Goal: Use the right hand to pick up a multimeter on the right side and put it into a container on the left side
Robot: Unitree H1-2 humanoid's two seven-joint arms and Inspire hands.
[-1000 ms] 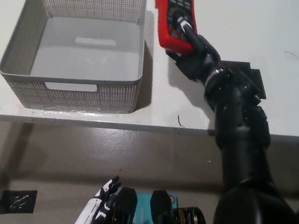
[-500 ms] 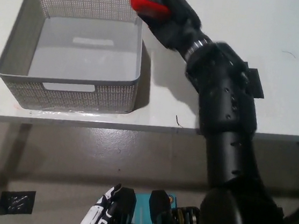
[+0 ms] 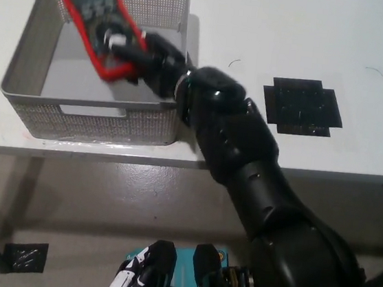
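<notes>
Single view only, from the head camera. It looked steeply down from above the near edge of the white table [image 3: 315,33], which filled the upper half of the frame; grey floor [image 3: 102,196] filled the lower half. The table edge ran nearly level across mid-frame. The grey mesh container [image 3: 91,115] sat at upper left, cut by the top edge. A black patch [image 3: 303,108] on the tabletop sat right of centre. The black right arm [image 3: 256,185] rose from the lower right, large and close to the lens. No second view to compare.
</notes>
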